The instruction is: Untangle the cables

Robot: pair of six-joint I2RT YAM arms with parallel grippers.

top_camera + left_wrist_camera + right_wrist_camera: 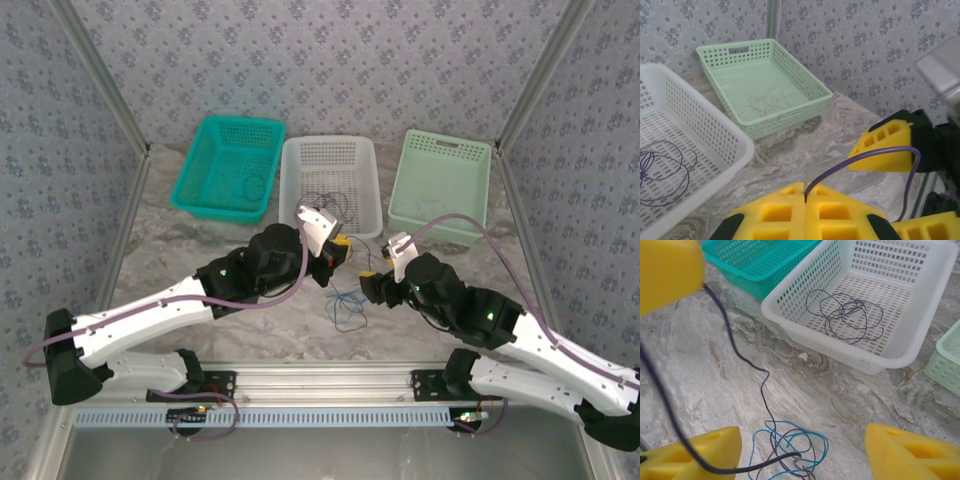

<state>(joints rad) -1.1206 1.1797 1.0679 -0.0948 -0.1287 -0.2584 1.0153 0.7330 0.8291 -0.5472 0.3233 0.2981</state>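
My left gripper [805,192] is shut on a thin purple cable [865,155] that arcs up and to the right, past a yellow finger of the right gripper. In the right wrist view the same purple cable [747,360] runs from the left gripper's yellow finger at the top left down to a small tangle of blue and purple cables [790,450] on the marble table. My right gripper [802,432] stands open over that tangle, and a dark strand lies across its left finger [690,455]. From above, the left gripper [338,250] and right gripper [372,283] are close together above the tangle [345,305].
Three baskets stand at the back. The teal basket [225,165] on the left holds a few thin wires. The white basket [330,185] in the middle holds looped purple cables [847,315]. The pale green basket [765,80] on the right holds pale wires.
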